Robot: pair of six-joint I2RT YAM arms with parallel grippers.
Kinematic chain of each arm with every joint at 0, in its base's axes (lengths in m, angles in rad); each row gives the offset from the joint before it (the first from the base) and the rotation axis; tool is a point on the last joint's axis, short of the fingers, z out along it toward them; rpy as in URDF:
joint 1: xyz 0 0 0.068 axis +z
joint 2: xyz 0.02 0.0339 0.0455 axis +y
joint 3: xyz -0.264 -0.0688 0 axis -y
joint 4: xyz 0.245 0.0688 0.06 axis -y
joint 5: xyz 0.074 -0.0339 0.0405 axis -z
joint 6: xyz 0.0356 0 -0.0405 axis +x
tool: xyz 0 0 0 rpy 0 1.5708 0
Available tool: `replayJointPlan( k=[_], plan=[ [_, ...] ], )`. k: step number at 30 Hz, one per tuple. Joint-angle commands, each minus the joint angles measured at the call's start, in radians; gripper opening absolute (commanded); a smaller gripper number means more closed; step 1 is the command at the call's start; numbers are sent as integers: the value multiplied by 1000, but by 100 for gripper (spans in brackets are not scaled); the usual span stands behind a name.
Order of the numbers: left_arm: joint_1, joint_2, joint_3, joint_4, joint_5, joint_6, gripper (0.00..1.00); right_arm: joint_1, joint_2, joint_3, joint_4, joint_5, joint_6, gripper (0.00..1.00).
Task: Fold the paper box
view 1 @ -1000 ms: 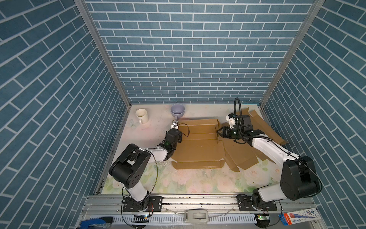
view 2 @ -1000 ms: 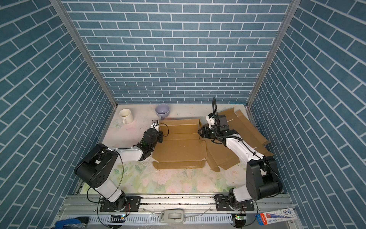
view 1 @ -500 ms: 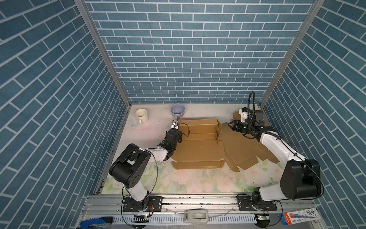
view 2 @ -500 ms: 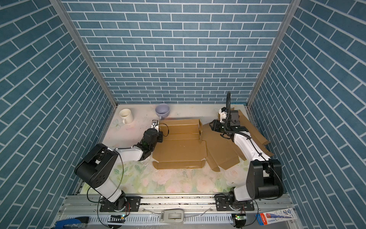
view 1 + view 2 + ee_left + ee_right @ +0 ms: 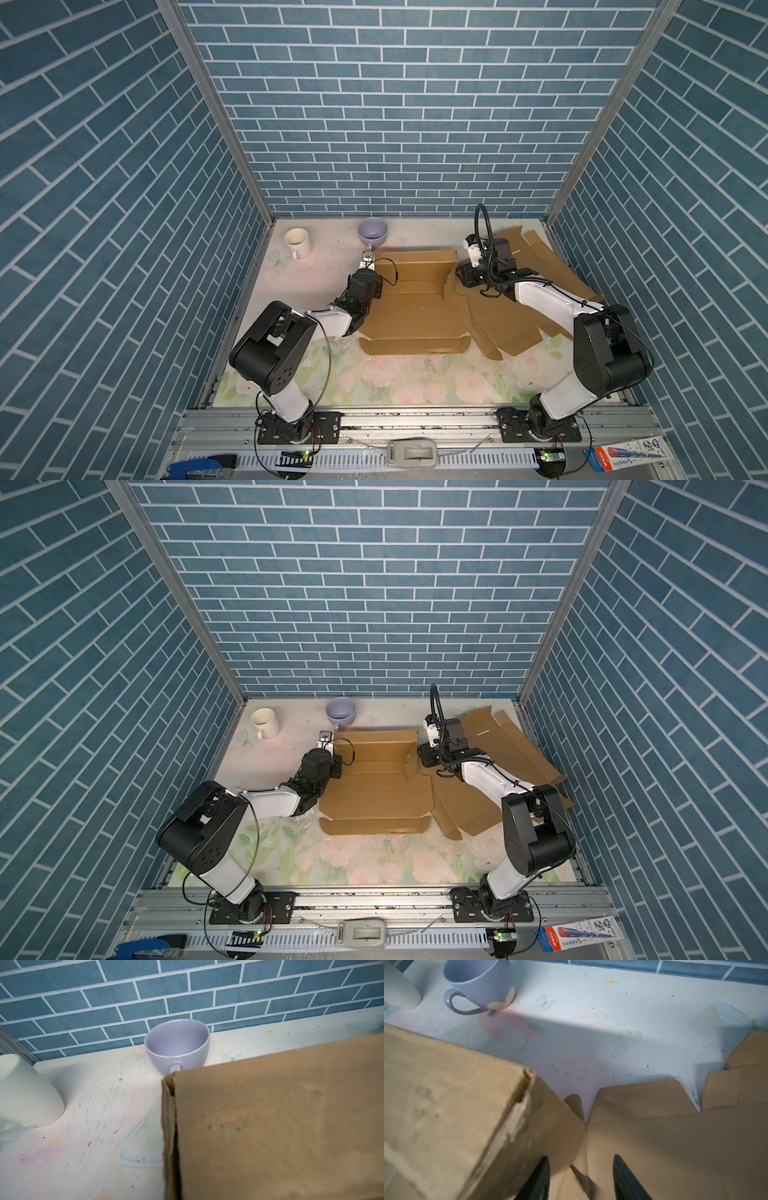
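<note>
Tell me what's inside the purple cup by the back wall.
The purple cup looks empty: only its speckled inner wall shows. In the left wrist view its near rim covers the very bottom.

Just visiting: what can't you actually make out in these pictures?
- Left tool: tiny in both top views, and absent from the left wrist view, where the cardboard box fills much of the frame; any grip is hidden.
- Right tool: the right wrist view's edge cuts off its fingers.
- Cream mug: cut by the left wrist view's edge.
- Printed packet: too small to read in a top view.
</note>
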Motion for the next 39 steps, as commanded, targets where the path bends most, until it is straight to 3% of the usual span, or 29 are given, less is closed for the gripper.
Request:
replayJointPlan(
  k=[1,11,18,29,35,39],
  plan=[
    [0,47,-10,-137,29,21,0,21,-5,-14,-16,-9,-55,50],
    [3,36,-24,-137,28,24,0,14,-67,-27,-161,70,-153,53],
    [3,36,-24,-135,30,23,0,14,-96,-50,-151,-17,-178,58],
    [3,35,-16,-142,43,21,0,18,33,-65,181,-74,-106,57],
    [3,33,-6,-154,45,26,0,29,92,-127,411,36,-73,54],
    [3,31,-5,-158,47,24,0,43,143,-141,510,166,-38,44]
  ],
)
